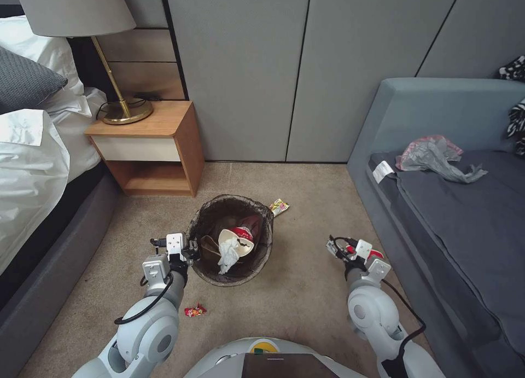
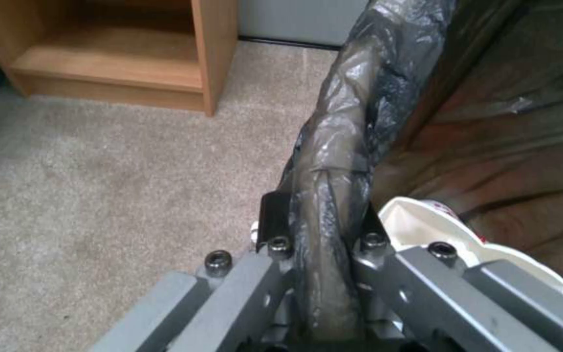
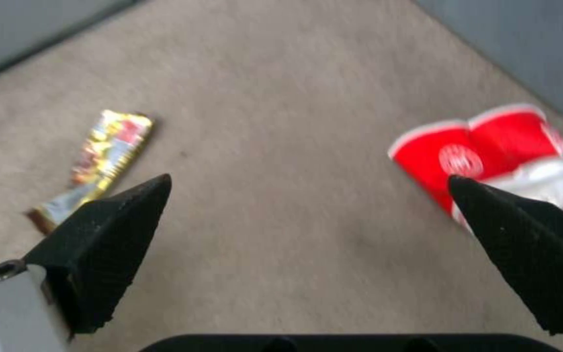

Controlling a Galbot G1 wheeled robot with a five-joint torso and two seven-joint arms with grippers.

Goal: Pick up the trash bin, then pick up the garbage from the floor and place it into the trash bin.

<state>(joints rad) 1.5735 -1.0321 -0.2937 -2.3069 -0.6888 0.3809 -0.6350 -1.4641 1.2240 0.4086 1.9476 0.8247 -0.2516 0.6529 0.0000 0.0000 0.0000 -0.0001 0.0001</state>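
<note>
Left gripper (image 2: 320, 244) clamped on trash bin (image 1: 229, 238) rim, holding it above carpet by nightstand (image 1: 153, 148). Right gripper (image 3: 308, 215) spread wide over floor, red cup (image 3: 490, 151) beside one finger, yellow wrapper (image 3: 99, 161) past other; likely lining up cup.

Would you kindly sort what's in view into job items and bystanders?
Job: trash bin, held at its rim by left gripper; red cup; yellow wrapper; small red wrapper; open right gripper.
Bystanders: nightstand, lamp, sofa.
</note>
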